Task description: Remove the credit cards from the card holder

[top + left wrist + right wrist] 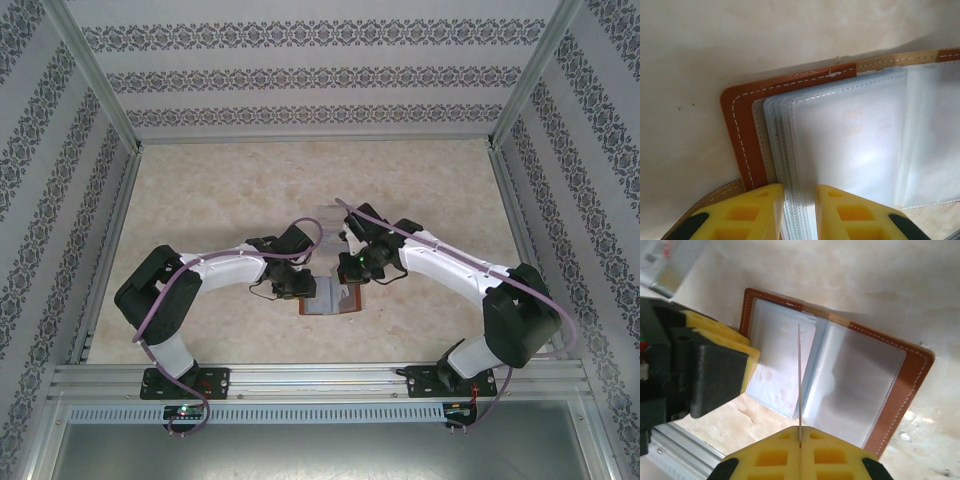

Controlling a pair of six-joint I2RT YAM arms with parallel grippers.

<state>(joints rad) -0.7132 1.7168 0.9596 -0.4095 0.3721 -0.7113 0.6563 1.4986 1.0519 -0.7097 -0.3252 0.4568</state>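
Holder [840,370] lies open on counter [220,190]; right end effector [800,442] clamped on card [799,385]; left end effector [800,210] open around sleeve edges.

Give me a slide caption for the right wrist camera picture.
Right fingers pinch a thin pale card edge-on above the open brown card holder, while the left gripper straddles its sleeve edges.

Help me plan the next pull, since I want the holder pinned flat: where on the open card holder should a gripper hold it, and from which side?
Grip the card holder at the brown leather border of one outer edge, coming in from outside that edge. It lies open and flat, so the stitched rim is the stiff part; the clear sleeves are floppy. The left gripper already straddles the sleeve edges there.
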